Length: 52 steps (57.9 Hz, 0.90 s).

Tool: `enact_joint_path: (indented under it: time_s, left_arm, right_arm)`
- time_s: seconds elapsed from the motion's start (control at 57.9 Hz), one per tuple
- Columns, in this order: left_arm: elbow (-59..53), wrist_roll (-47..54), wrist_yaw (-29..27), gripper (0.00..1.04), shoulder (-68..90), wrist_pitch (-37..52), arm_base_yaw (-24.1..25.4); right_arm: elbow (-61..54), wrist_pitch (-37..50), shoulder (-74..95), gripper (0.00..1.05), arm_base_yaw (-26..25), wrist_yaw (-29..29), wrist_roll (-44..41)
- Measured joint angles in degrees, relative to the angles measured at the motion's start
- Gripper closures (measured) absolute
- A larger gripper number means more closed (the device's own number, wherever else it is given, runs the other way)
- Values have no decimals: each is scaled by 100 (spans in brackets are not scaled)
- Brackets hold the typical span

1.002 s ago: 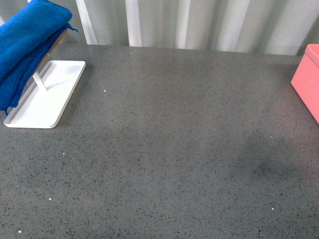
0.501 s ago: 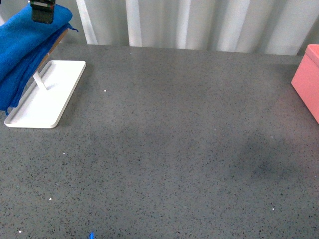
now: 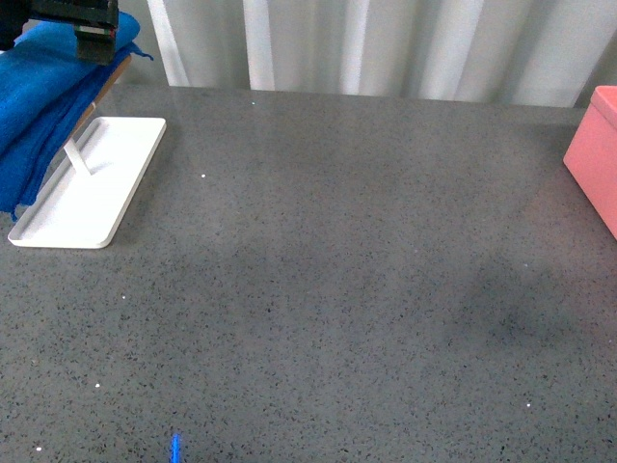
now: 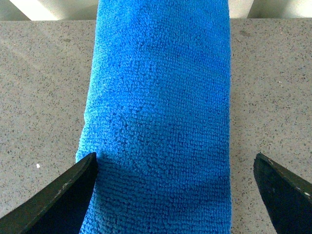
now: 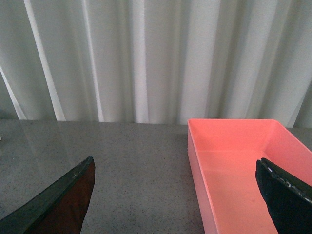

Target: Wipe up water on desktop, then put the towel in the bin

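Note:
The bright blue towel [image 3: 43,92] hangs folded over a wooden bar at the far left of the dark speckled desktop [image 3: 328,270]. My left gripper [image 3: 77,24] hovers just above its top. In the left wrist view the towel [image 4: 156,112] runs between the wide-apart dark fingers [image 4: 53,204], so the left gripper [image 4: 175,195] is open and astride it. The salmon-pink bin [image 3: 596,154] stands at the right edge. My right gripper [image 5: 173,200] is open over the bin's near wall, with the empty bin [image 5: 243,161] ahead. No water shows clearly.
A white rectangular tray [image 3: 92,207] forms the base of the towel rack at the left. Pale curtains [image 3: 386,43] close off the back of the desktop. A faint darker patch [image 3: 501,323] lies right of centre. A small blue speck [image 3: 176,447] lies at the front edge.
My left gripper has come into the front view at the top left and settled lower over the towel. The towel, the tray and the bin have not moved.

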Motion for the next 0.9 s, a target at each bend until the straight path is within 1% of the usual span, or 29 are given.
enact_joint_path:
  time_s: [0.207, 0.225, 0.259, 0.294, 0.311, 0.328, 0.38, 0.432, 0.449, 0.501, 0.519, 0.588, 0.622, 0.726, 0.76, 0.899]
  left_arm:
    - [-138, 111, -28, 7, 42, 184, -17]
    - [-157, 153, -37, 9, 42, 203, -20]
    - [-175, 164, -52, 15, 42, 210, -22]
    - [-181, 179, -68, 21, 42, 214, -22]
    - [-181, 179, -68, 22, 44, 214, -22]
    - [-181, 192, -79, 26, 44, 221, -22]
    - [-181, 212, -101, 33, 44, 236, -22]
    - [-181, 234, -122, 44, 44, 240, -17]
    - [-181, 251, -138, 49, 44, 245, -15]
    - [-181, 269, -153, 60, 44, 245, -7]
    - [-181, 273, -157, 65, 44, 245, -2]
    - [-181, 297, -170, 78, 37, 247, 9]
    - [-184, 319, -168, 83, 24, 251, 9]
    - [-238, 343, -101, 96, -52, 282, 9]
    - [-269, 374, -44, 98, -94, 289, 13]
    - [-343, 494, 94, 99, -240, 278, 28]
  right_arm:
    - [0, 0, 0, 7, 0, 0, 0]
    - [0, 0, 0, 7, 0, 2, 0]
    - [-2, 0, 0, 7, 0, 0, 0]
    - [0, 0, 0, 7, 0, 0, 0]
    - [0, 0, 0, 7, 0, 0, 0]
    - [0, 0, 0, 7, 0, 0, 0]
    - [-2, 0, 0, 7, 0, 0, 2]
    - [0, 0, 0, 7, 0, 0, 0]
    - [0, 0, 0, 7, 0, 0, 0]
    - [-2, 0, 0, 7, 0, 0, 0]
    - [0, 0, 0, 7, 0, 0, 0]
    - [0, 0, 0, 7, 0, 0, 0]
    - [0, 0, 0, 7, 0, 0, 0]
    - [0, 0, 0, 7, 0, 0, 0]
    - [-2, 0, 0, 7, 0, 0, 0]
    - [-2, 0, 0, 7, 0, 0, 0]
